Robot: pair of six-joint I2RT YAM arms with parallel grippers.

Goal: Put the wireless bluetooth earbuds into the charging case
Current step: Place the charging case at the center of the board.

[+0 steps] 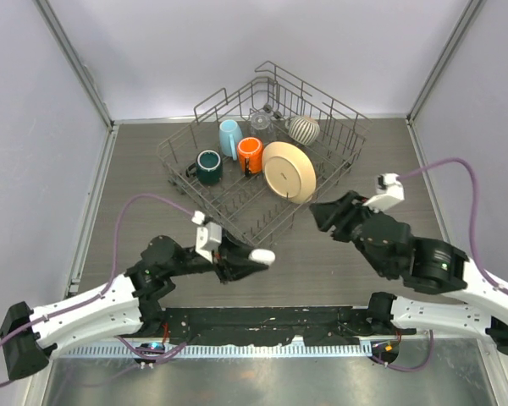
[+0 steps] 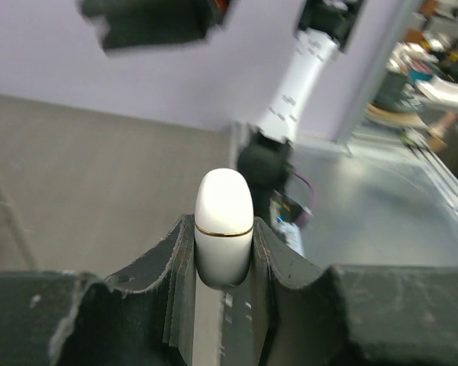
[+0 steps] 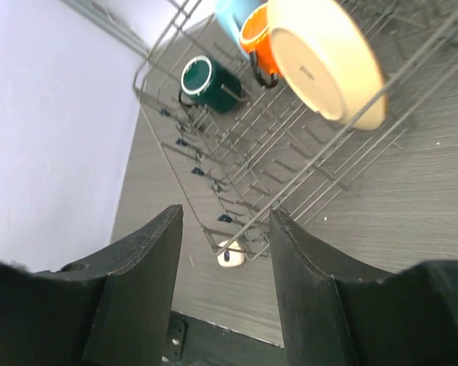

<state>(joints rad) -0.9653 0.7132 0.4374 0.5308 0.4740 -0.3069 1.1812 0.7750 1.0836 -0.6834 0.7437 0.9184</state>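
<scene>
Two arms reach in from the near edge of the grey wood-grain table [image 1: 135,169]. The left gripper [image 1: 247,260] is held high over the table just in front of the near corner of a wire dish rack [image 1: 229,207]. Its jaws are drawn in narrow and clamp a white charging case [image 2: 224,206]. In the left wrist view the case is a smooth capsule standing upright between the two black fingers. Its rounded top rises clear of them, and a thin gold seam runs round it with the lid closed.

The right gripper [image 3: 225,221] hangs in the air to the right, just off the rack's right-hand side. Its jaws stand moderately apart with nothing between them. Through that gap the right wrist view shows a small white thing [image 3: 230,254] with a dark spot, by the rack's near corner. It is too small to tell whether it is an earbud or the tip of the case, and no other earbud can be made out for certain.

Farther back, the rack sits turned at an angle in the middle of the table. A dark green mug [image 1: 208,167] stands in its left part, with a light blue cup [image 1: 229,137] and an orange mug [image 1: 250,155] side by side behind and to its right. A cream plate [image 1: 289,172] leans on edge in the right part, and a striped round cup [image 1: 303,128] sits near the far corner.
</scene>
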